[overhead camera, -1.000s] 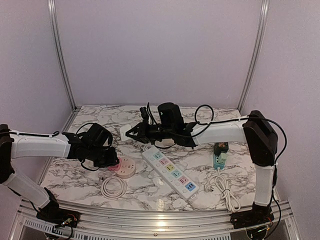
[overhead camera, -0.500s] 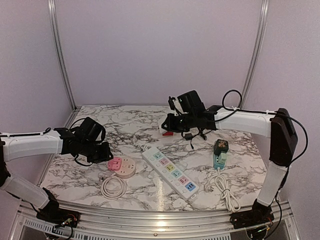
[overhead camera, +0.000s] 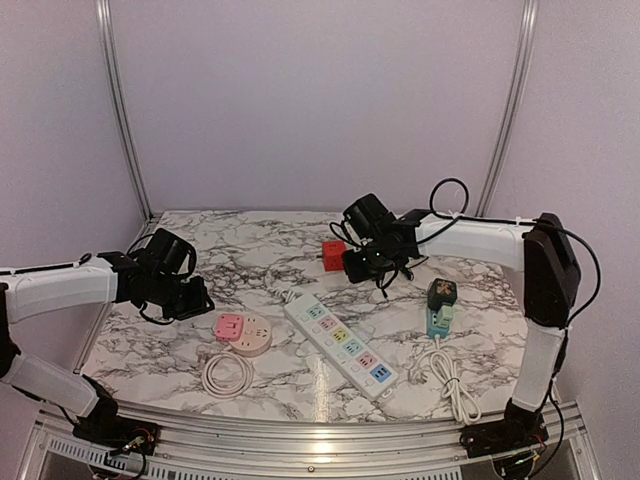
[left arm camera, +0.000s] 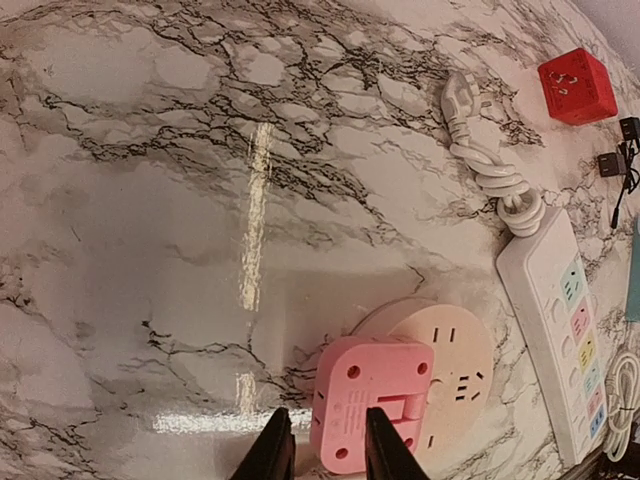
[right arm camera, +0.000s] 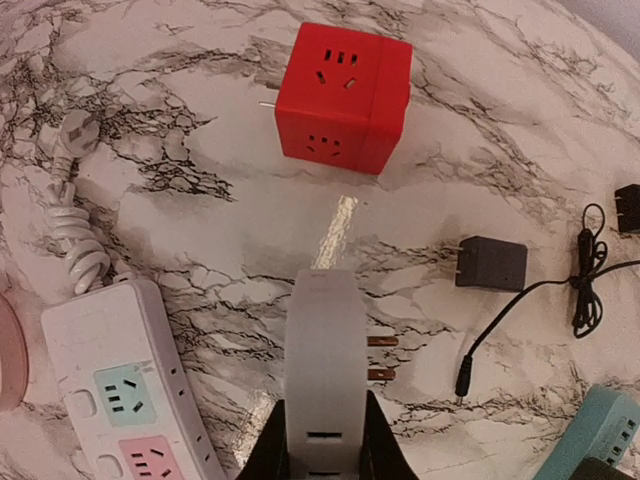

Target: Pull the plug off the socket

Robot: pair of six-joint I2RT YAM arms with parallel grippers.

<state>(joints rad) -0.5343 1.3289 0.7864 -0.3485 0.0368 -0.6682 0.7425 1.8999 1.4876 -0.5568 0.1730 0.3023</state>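
From above, the right hand [overhead camera: 358,268] hangs over the far middle of the table [overhead camera: 150,350]. A red cube [overhead camera: 333,253] lies just beside it, and the power strip [overhead camera: 340,343] lies nearer the arm bases, apart from the hand. What it carries is too small to make out here. The left hand [overhead camera: 195,303] is raised beside a round pink socket [overhead camera: 245,333], not touching it.

In the left wrist view, the left hand [left arm camera: 327,440] has its fingers [left arm camera: 275,450] a little apart with nothing between them. A pink cube [left arm camera: 350,385] sits on the round pink socket [left arm camera: 455,365] just ahead of the fingertips and slightly to one side.

In the right wrist view, the right hand [right arm camera: 322,440] is clamped on a white plug [right arm camera: 322,350]. Its two prongs [right arm camera: 381,341] are bare and stick out sideways above the marble. The power strip [right arm camera: 120,390] is off to the other side of the fingers, and the red cube [right arm camera: 345,95] lies straight ahead. A black adapter [right arm camera: 490,263] is beyond the prongs.

With the prongs out in the open and the strip clear of them, the pull itself looks done. What seems left is to lower the plug onto bare marble, away from the cube and cords, and part the fingers.
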